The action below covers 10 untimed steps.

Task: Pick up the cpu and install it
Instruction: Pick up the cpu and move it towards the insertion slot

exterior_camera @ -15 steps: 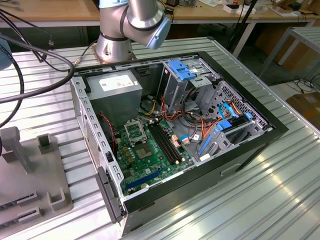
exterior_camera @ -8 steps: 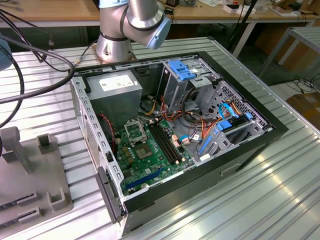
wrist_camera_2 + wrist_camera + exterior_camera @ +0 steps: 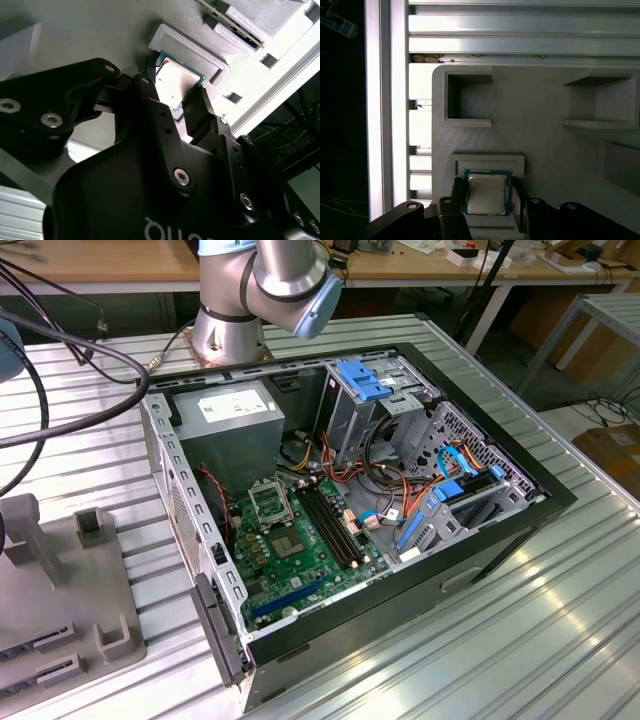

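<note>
Gripper [image 3: 487, 202] is down over the cpu [image 3: 486, 192], bracketing the chip on two opposite sides in both wrist views. I cannot tell from my screens whether it is pinching the chip or sitting just clear of it. The cpu lies flat, silver face up, in the raised pocket of the grey holder block [image 3: 545, 150], which rests on the ribbed metal table [image 3: 520, 30].

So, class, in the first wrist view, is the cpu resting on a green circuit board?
No, the cpu lies in a shallow recess of the pale grey holder.
</note>
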{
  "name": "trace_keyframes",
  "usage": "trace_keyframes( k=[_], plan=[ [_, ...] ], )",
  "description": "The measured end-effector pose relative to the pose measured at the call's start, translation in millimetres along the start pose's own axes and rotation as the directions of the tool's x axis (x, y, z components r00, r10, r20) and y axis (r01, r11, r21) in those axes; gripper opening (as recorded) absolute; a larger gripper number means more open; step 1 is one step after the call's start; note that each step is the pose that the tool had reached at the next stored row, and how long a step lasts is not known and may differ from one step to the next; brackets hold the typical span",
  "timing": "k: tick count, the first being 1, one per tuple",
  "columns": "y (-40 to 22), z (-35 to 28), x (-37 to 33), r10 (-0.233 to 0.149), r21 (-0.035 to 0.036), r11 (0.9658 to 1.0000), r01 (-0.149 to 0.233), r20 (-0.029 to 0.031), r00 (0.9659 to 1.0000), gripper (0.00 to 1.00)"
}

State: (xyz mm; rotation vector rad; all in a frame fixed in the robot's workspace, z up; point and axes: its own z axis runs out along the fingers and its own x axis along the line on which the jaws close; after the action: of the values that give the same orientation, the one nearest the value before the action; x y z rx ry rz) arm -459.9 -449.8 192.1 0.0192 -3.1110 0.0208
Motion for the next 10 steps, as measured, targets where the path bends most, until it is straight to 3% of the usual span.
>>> trace_keyframes(
  k=[10],
  plan=[
    [-0.1,-9.3,0.3,0.003,0.0065,1.0000,-0.003,0.0001,1.0000,0.47]
  ],
)
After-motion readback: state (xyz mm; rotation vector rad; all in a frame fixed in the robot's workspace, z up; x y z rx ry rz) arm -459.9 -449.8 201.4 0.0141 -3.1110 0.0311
